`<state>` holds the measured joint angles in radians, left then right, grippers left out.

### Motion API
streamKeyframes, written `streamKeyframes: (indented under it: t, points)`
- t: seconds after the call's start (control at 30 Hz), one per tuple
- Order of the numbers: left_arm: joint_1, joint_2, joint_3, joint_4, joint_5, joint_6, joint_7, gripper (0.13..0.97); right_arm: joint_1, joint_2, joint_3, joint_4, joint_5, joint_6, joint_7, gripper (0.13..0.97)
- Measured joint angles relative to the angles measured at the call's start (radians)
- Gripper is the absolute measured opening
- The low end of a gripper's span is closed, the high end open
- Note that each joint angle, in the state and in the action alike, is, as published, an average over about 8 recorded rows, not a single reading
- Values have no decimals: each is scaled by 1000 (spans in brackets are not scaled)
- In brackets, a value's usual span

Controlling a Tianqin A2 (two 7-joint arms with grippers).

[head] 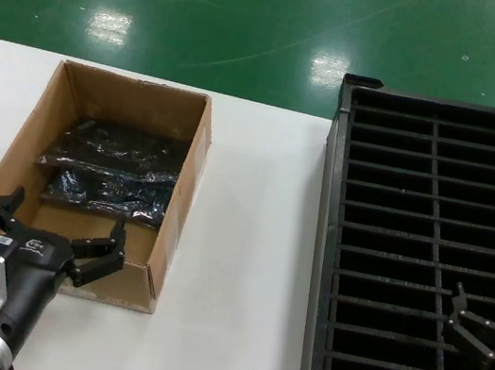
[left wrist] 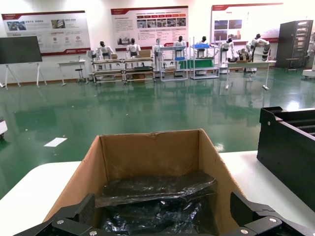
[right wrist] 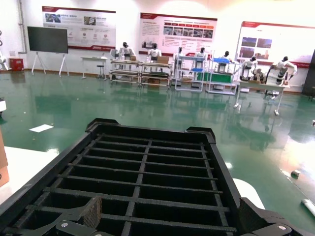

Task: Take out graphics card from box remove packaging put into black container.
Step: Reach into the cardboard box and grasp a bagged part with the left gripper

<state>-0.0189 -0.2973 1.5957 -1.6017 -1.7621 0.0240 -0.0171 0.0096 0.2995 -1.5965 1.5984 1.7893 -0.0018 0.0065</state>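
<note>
The brown cardboard box point(head: 44, 116) stands on the left of the white table. Inside it lie crinkly dark shiny plastic bags point(head: 116, 171), also in the left wrist view point(left wrist: 155, 204); no bare graphics card shows. My left gripper point(head: 58, 228) is open and empty, its fingers spread at the box's near wall, just above it. The black container point(head: 321, 256) with its two columns of narrow slots stands on the right, also in the right wrist view point(right wrist: 147, 167). My right gripper point(head: 471, 330) is open and empty over the container's near right slots.
White table surface point(head: 247, 242) lies between box and container. Past the table's far edge is a green floor point(head: 258, 14). The container's slots show nothing inside.
</note>
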Motion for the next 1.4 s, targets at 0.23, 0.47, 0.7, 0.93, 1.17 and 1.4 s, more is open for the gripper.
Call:
streamKeyframes:
  t: [0.23,0.47,0.7,0.93,1.17,1.4]
  points:
    - [0,0,0,0,0,0,0,966,0,0,0,0,0,0,0,966]
    - [-22,-37,10,-1,4,8,0,966,0,0,0,0,0,0,0,966]
    - [-175,-196,96,77,104,82,-52,966,0,0,0,0,0,0,0,966]
    - [-466,-302,226,286,355,321,-48,966,0,0,0,0,0,0,0,966]
    - [-763,-296,398,551,576,571,70,966,0,0,0,0,0,0,0,966]
    - [-955,-225,502,789,680,634,210,957,0,0,0,0,0,0,0,966]
